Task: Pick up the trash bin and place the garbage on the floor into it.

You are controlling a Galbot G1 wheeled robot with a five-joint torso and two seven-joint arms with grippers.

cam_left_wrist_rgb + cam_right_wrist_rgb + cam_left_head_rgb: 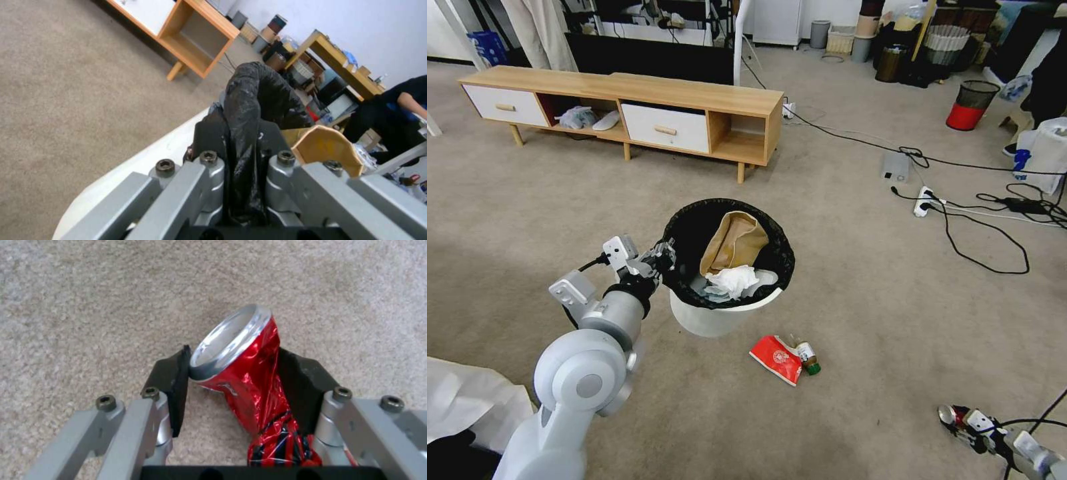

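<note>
The left gripper (662, 259) is clamped on the near-left rim of the trash bin (720, 319), its black pads (209, 133) pinched tight over the folded black bag (253, 96), and it holds the bin tilted above the carpet (860, 267). Inside the bin, just beyond the gripper, a brown paper bag (735, 241) leans against the far wall with a white tissue (732, 279) below it. On the floor below and to the right of the bin lie a red packet (776, 359) and a small brown bottle (808, 357), touching each other. Well to the right of them, low over the carpet, the right gripper (954, 417) is closed partway on a crushed red can (249, 373), which sits between its fingers with the silver end pointing away from the wrist.
</note>
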